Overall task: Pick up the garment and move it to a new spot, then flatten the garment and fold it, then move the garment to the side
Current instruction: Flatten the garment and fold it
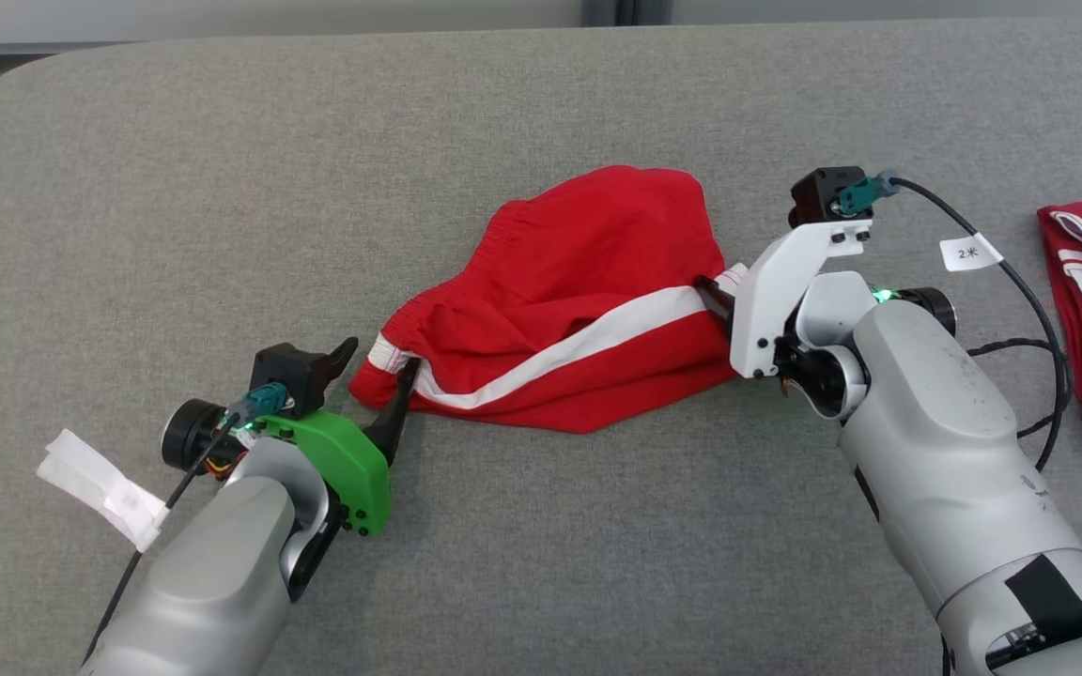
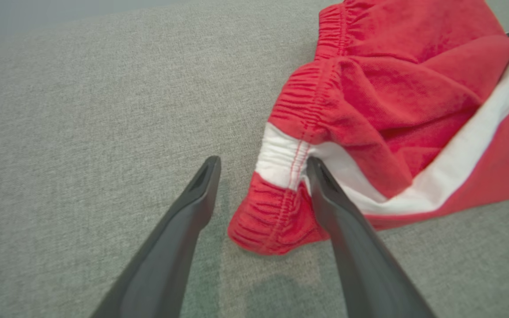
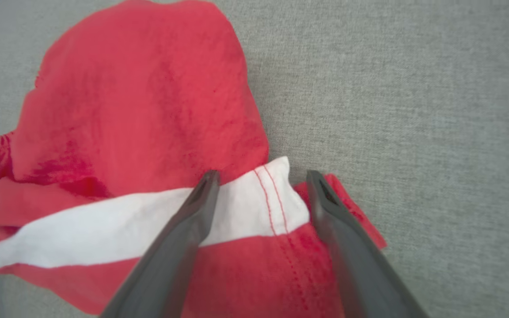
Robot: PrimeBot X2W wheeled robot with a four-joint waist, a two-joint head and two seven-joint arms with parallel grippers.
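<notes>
We see the grey desk (image 1: 541, 563) carrying the crumpled red shorts (image 1: 588, 282) between our two grippers. The left gripper (image 2: 263, 160) is wide open at the waistband corner. The right gripper (image 3: 263, 176) is wide open over the white-striped leg hem.

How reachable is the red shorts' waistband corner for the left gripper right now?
Probably yes. The left gripper is open, and the waistband corner of the red shorts sits between its fingers, one tip against the white stripe. Nothing lies in the way on the grey surface.
</notes>
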